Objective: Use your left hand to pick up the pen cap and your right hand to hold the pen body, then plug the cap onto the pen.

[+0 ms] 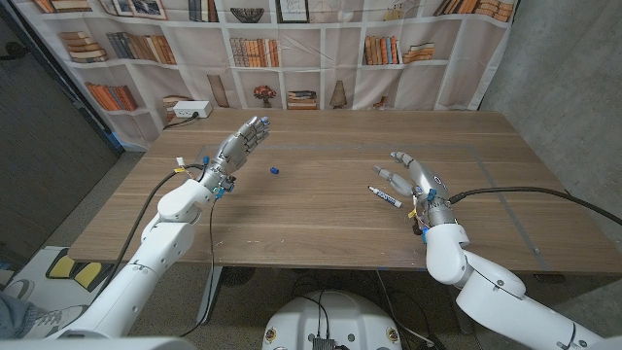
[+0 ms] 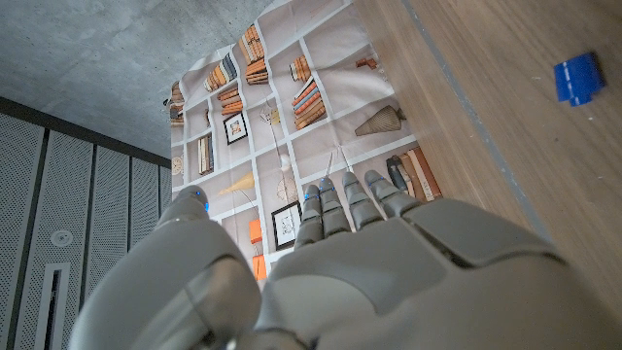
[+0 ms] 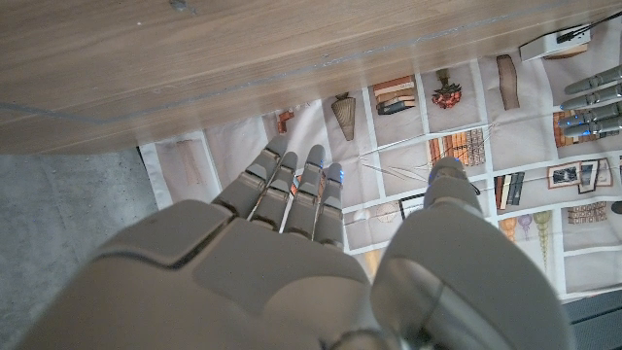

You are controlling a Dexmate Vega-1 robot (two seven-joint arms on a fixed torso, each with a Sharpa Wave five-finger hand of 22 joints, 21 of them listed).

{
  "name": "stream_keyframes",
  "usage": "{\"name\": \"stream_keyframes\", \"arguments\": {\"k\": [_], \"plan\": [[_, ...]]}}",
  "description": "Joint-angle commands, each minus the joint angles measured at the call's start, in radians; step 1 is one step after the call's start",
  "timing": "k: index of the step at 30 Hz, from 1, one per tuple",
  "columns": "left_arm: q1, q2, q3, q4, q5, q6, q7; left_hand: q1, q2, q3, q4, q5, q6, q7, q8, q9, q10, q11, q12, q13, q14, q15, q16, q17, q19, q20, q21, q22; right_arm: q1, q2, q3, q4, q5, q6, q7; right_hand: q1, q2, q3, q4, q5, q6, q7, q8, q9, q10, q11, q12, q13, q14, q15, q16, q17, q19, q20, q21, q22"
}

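Note:
A small blue pen cap [image 1: 275,170] lies on the wooden table [image 1: 321,228], left of the middle. My left hand [image 1: 239,146] hovers just to its left, fingers straight and apart, holding nothing. In the left wrist view the cap [image 2: 579,78] lies off to the side of the left hand [image 2: 330,262], not touching it. The pen body [image 1: 386,198], white with a dark tip, lies on the table right of the middle. My right hand [image 1: 413,177] is beside it on its right, fingers spread and empty. The right wrist view shows the right hand [image 3: 292,253] open above the table.
A white power box [image 1: 190,110] sits at the table's back left corner. A bookshelf-printed backdrop [image 1: 321,49] hangs behind the table. A black cable [image 1: 525,192] runs across the right side of the table. Thin tape lines mark the tabletop.

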Motion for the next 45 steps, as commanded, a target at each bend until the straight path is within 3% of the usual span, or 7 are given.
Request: {"name": "stream_keyframes", "arguments": {"k": [1,20,45], "plan": [[-0.009,0.004,-0.003,0.01,-0.007,-0.017,-0.017,-0.002,0.001,0.002,-0.002,-0.002,0.012,-0.001,-0.004,0.006,0.007,0.007,-0.003,0.006,0.004,0.004,-0.001,0.001,0.003,-0.009,-0.006,0.002,0.058,0.003,-0.074,0.004,-0.06,-0.113,0.019,0.02,0.0,0.009,-0.003,0.005,0.015,-0.001,0.005,0.003,0.011,-0.001,0.005,0.005,0.009,-0.014,0.002,0.003,0.005,-0.011,-0.001,0.003],[-0.019,0.011,0.001,0.007,-0.003,-0.014,-0.019,0.0,0.005,-0.001,-0.001,-0.008,0.015,0.0,-0.006,0.006,0.009,0.001,-0.006,0.006,0.003,0.002,-0.003,0.001,0.004,-0.007,-0.008,0.002,0.146,0.001,-0.13,0.054,-0.048,-0.199,0.087,0.075,-0.013,0.021,0.001,0.017,0.032,-0.02,0.004,0.005,0.026,-0.029,0.005,0.006,0.051,-0.026,0.008,0.005,0.022,-0.014,-0.006,0.003],[-0.03,0.006,0.007,0.013,-0.007,0.004,-0.021,0.003,0.013,-0.002,0.001,-0.015,0.029,-0.009,-0.006,0.006,0.018,-0.01,-0.005,0.007,-0.003,-0.003,-0.004,0.002,0.003,-0.004,-0.01,0.002,0.298,-0.021,-0.335,0.048,-0.181,-0.437,0.205,0.138,-0.039,0.028,0.0,0.031,0.08,-0.047,0.012,0.005,0.071,-0.065,0.015,0.006,0.075,-0.042,0.006,0.005,0.009,-0.011,-0.023,0.004]]}}
